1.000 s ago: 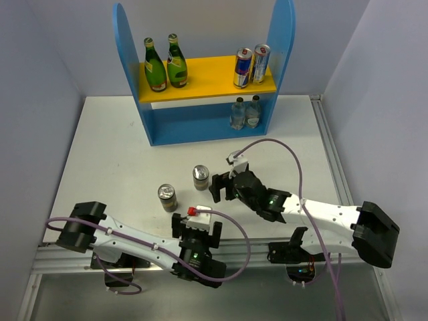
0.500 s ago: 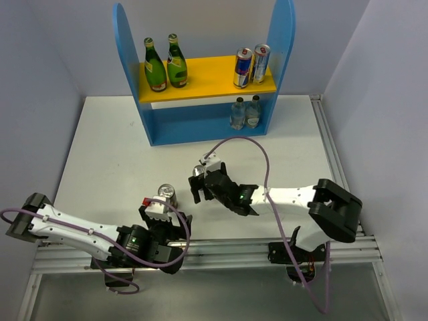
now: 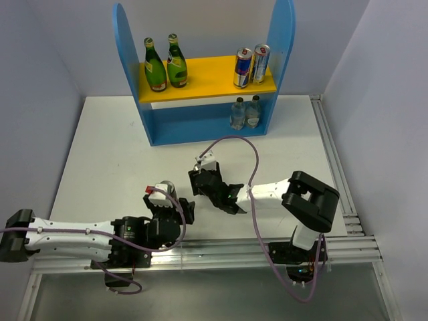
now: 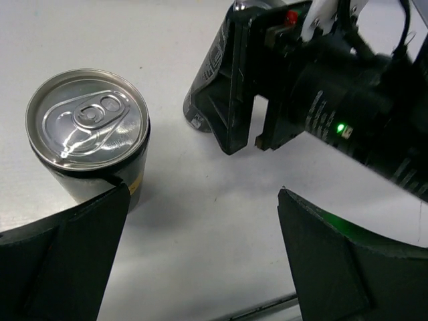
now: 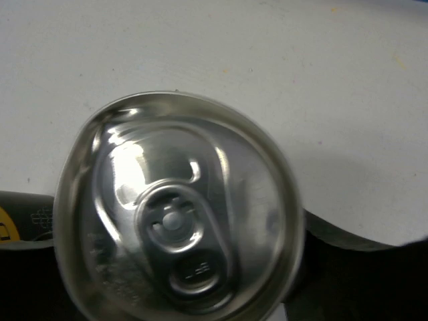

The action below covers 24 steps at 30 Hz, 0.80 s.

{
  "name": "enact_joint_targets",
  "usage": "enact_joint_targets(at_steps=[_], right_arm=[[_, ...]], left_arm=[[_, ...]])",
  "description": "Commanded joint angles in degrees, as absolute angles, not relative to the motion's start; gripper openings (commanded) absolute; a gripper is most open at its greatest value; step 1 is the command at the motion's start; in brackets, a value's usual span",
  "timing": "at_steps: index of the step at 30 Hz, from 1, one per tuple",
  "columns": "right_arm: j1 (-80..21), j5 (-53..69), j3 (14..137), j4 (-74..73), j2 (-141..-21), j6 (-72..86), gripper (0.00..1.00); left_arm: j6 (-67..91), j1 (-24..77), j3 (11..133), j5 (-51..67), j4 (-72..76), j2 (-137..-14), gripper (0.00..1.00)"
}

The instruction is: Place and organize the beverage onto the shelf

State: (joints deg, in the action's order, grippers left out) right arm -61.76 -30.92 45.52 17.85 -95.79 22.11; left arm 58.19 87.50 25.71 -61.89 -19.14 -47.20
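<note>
Standing upright on the white counter point(image 3: 107, 147), well in front of the shelf point(image 3: 127, 53), are two black cans with silver tops. The left can point(image 4: 87, 124) sits just beyond the tip of the left finger point(image 4: 60, 267) of the left claw point(image 4: 204, 194). That finger's tip meets the can's lower side, and whether it touches cannot be told. The jaws are wide apart, with bare counter between the can and the other finger.

The right can point(image 5: 177, 214) fills the right wrist view, its pull-tab top directly below the camera and dark fingers point(image 5: 348, 281) flanking it low on both sides. Whether the right claw point(image 3: 198, 180) presses on this can or merely straddles it cannot be told. In the top view the claw hides the can.

On the shelf's yellow upper board, two green bottles point(image 3: 155, 67) stand at the left and two slim cans point(image 3: 243, 68) at the right. Two clear bottles point(image 3: 239, 112) stand on the lower level, below the slim cans. Both arms lie low across the near counter, and their claws are near each other.
</note>
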Motion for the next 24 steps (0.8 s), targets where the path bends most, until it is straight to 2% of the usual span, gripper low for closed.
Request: enact_joint_targets(at_steps=[1,2,3,4,7,8,12,17,24], right_arm=[[-62.14,-35.77,47.46,23.73,-96.85,22.32,0.67],[-62.14,-35.95,47.55,23.90,-97.20,22.06,0.56],[-62.05,-36.21,48.07,23.91,-97.47,21.97,0.51],[-62.14,-36.21,48.42,23.56,-98.25,21.97,0.40],[-62.05,-36.30,49.39,22.94,-99.31,21.80,0.14],[-62.05,-36.39,49.66,22.77,-99.49,21.88,0.01],[-62.14,-36.83,49.92,22.24,-99.41,21.97,0.00],[-61.96,-37.27,50.01,21.80,-99.23,21.80,0.00],[-61.96,-37.27,50.01,21.27,-99.14,21.88,0.00]], left_arm=[[48.61,83.94,26.89,-59.50,-8.44,-48.33,0.99],[48.60,83.33,27.07,-59.94,-8.18,-49.12,0.99],[48.78,82.62,27.33,-60.38,-7.65,-50.96,0.99],[48.87,82.27,27.33,-60.99,-6.60,-51.93,0.99],[51.14,81.30,27.60,-62.31,-5.63,-56.41,0.99],[52.02,81.21,27.86,-62.66,-6.06,-57.56,0.99],[56.69,81.21,29.71,-63.81,-8.88,-63.09,0.98],[53.27,81.21,28.30,-64.07,-2.39,-65.12,0.99],[51.50,79.20,27.95,-64.16,-1.41,-67.23,0.99]])
